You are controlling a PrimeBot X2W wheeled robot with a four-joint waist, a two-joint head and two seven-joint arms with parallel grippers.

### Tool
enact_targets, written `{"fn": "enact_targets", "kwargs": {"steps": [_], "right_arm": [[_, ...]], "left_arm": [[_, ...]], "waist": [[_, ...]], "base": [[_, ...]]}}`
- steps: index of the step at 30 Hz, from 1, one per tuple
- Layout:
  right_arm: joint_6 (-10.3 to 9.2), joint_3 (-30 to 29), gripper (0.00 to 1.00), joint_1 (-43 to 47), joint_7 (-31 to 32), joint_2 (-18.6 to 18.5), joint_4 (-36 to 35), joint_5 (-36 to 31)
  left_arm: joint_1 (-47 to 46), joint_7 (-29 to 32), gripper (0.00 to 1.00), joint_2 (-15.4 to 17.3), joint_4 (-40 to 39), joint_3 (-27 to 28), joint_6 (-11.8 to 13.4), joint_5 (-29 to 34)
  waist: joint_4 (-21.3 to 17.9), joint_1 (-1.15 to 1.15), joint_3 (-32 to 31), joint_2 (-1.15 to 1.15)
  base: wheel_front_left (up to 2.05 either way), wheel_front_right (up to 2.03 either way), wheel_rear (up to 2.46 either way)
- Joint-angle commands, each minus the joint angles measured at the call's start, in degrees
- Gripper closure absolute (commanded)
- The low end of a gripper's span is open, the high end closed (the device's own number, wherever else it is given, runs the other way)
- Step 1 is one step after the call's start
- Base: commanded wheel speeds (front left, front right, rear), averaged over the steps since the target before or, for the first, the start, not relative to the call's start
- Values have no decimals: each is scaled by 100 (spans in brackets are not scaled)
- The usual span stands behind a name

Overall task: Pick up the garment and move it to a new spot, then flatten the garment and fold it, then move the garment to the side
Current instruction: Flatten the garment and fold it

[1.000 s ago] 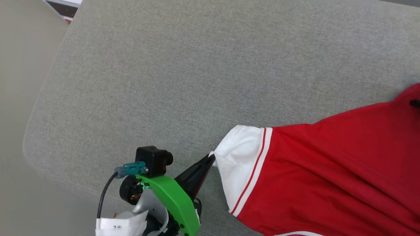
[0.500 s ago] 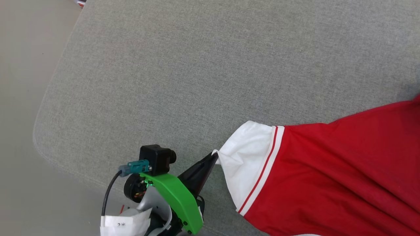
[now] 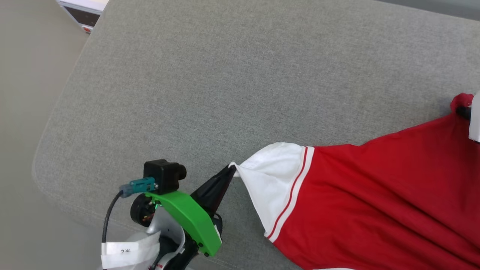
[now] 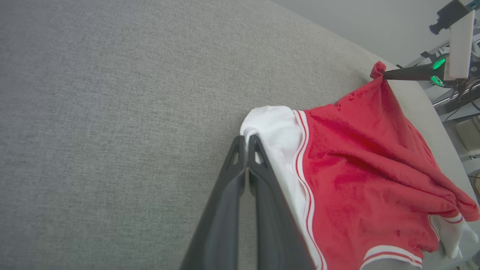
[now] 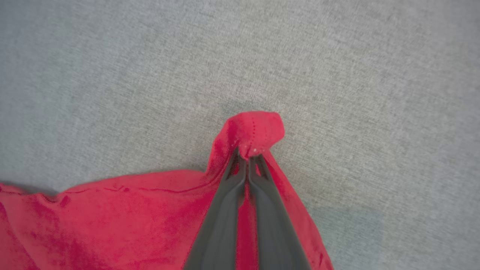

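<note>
The left pincer (image 3: 231, 169) is clenching the edge of the white sleeve (image 3: 272, 176) of the shirt (image 3: 375, 195), its two dark fingers pressed tight together on the cloth. From its fingertips the sleeve is fanning out to a red-and-white striped band, and beyond that band the red body of the shirt is spreading away across the grey cushion (image 3: 225, 75).

The right pincer (image 5: 247, 155) is also grasping the shirt: its jaws are closed on a bunched bit of red cloth, which is puffing out in a small knob just past its fingertips. Seen from the left wrist, the right pincer (image 4: 386, 74) is sitting well apart from the left one, at the far corner of the shirt, pulling that corner up into a point. The red cloth between the two is running in long loose folds.

A second white sleeve (image 4: 450, 228) is lying on the side of the shirt away from the left pincer, near the cushion's edge.

Behind the left pincer's wrist the pale floor (image 3: 22, 131) is showing, with a white box (image 3: 80, 9) well beyond it.
</note>
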Motion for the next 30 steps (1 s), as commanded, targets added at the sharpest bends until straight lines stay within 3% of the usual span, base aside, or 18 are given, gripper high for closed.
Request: {"fn": "enact_targets", "kwargs": {"steps": [1, 14, 30], "right_arm": [[-5, 14, 100, 70, -216, -8, 15, 87], [-5, 50, 100, 76, -1792, -193, -120, 707], [-5, -161, 100, 335, -2436, -239, -1351, 1015]], "left_arm": [[-146, -61, 100, 34, -20, 91, 34, -33], [-729, -460, 100, 285, -217, 885, 201, 12], [-1746, -730, 100, 624, -629, 1882, 462, 67]], "waist": [[-249, 0, -345, 0], [-1092, 0, -1355, 0], [-1949, 0, -1951, 0]], "base": [[0, 0, 0], [0, 0, 0], [0, 0, 0]]}}
